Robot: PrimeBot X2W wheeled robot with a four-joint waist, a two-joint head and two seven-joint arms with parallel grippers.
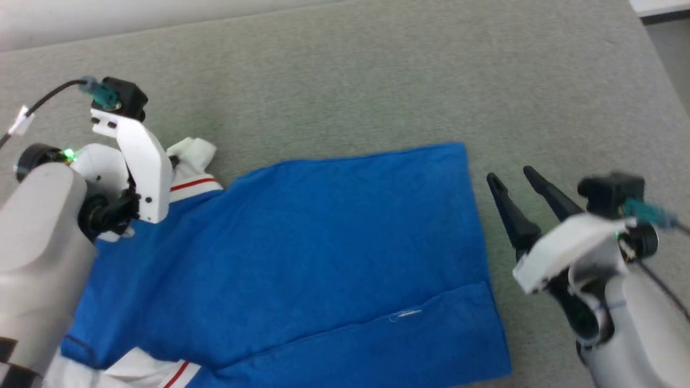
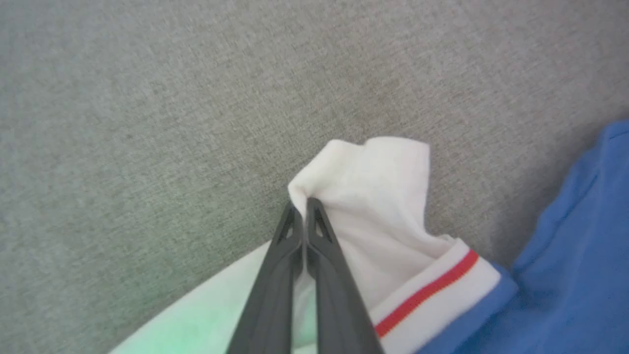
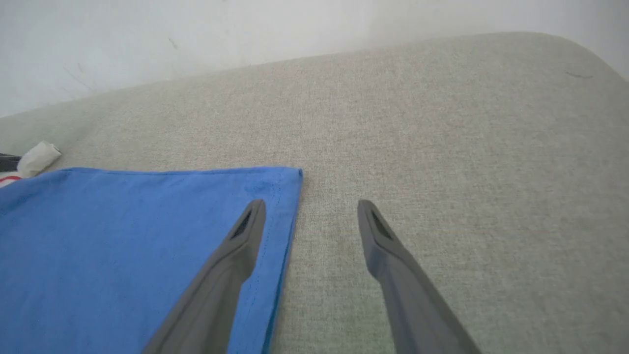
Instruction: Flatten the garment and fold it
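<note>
Pinching the garment by a white sleeve is the left pincer; the right pincer hovers spread.

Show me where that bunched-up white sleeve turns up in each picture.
Head view: the sleeve is at the upper left, just right of the left arm's white wrist.
Left wrist view: the sleeve is in the centre, its edge pinched by the shut left gripper.
Right wrist view: the sleeve is a small white lump at the far left edge.
Shared landmark: the shirt's blue body, next to the sleeve in all three.
</note>
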